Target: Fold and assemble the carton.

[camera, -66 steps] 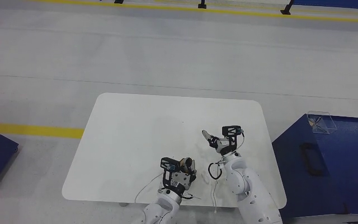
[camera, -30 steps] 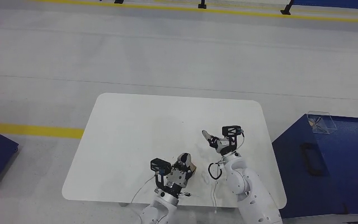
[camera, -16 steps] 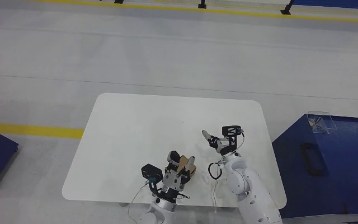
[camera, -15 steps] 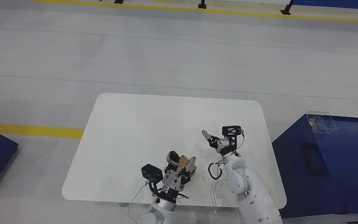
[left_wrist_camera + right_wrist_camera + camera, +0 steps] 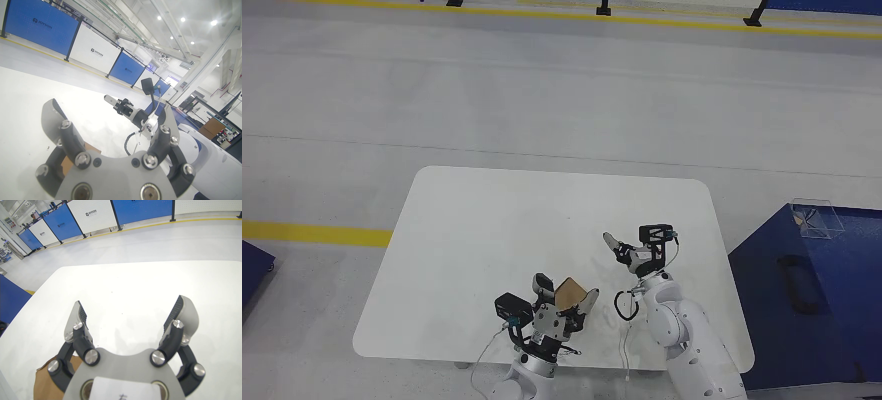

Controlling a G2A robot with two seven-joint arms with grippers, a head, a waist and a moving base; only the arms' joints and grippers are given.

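The carton [image 5: 570, 292], a small brown cardboard piece, sits at the near edge of the white table [image 5: 492, 220], directly at the left gripper [image 5: 564, 291]. From above it lies between that gripper's two fingers. The left wrist view shows the fingers spread wide, with cardboard visible low behind them, near the gripper's base. Whether either finger touches the cardboard cannot be told.

The right gripper [image 5: 130, 301] is beside it, farther in over bare table and apart from the carton, with its ribbed fingers also spread and nothing between them.

Judgement: the work appears to be at its end. The carton shows as a closed box, with a flat top and a side wall, and neither gripper has a grip on the piece. The left gripper has let the carton go. No further move is called for; both arms can stay still, with their grippers open.
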